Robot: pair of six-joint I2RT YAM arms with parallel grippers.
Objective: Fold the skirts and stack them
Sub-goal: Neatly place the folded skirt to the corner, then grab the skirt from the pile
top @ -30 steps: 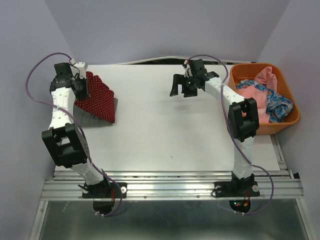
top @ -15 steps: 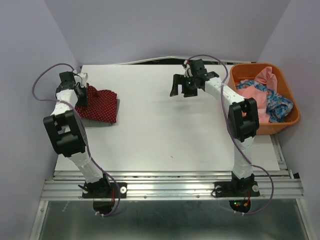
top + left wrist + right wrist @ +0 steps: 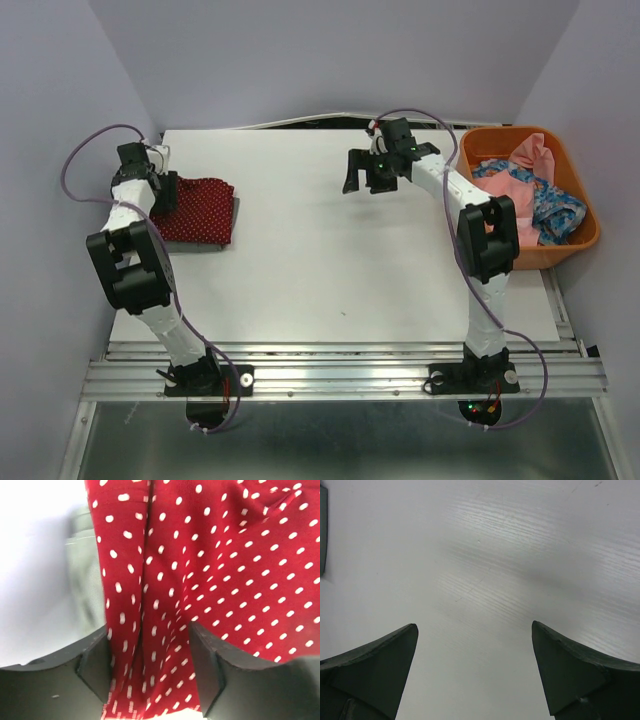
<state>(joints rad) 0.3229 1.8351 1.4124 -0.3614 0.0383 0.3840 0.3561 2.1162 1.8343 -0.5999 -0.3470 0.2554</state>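
The dark red skirt with tiny white dots (image 3: 200, 210) lies folded at the table's far left, on top of the grey skirt (image 3: 236, 212), of which only a strip shows. My left gripper (image 3: 165, 190) is low over the red skirt's left edge. In the left wrist view its jaws stand apart, open, with a loose ridge of the red skirt (image 3: 210, 555) between them and grey cloth (image 3: 82, 570) to the left. My right gripper (image 3: 362, 180) hangs open over bare table (image 3: 485, 540). The blue flowered skirt (image 3: 558, 212) lies in the orange basket.
The orange basket (image 3: 592, 236) stands at the table's right edge and also holds pink cloth (image 3: 512, 175). Purple walls close in on the left, right and back. Both arms' bases sit on the metal rail at the near edge.
My left arm has lowered the red skirt from a raised drape to lie flat on the grey one, and its jaws have opened. The right arm has barely moved.
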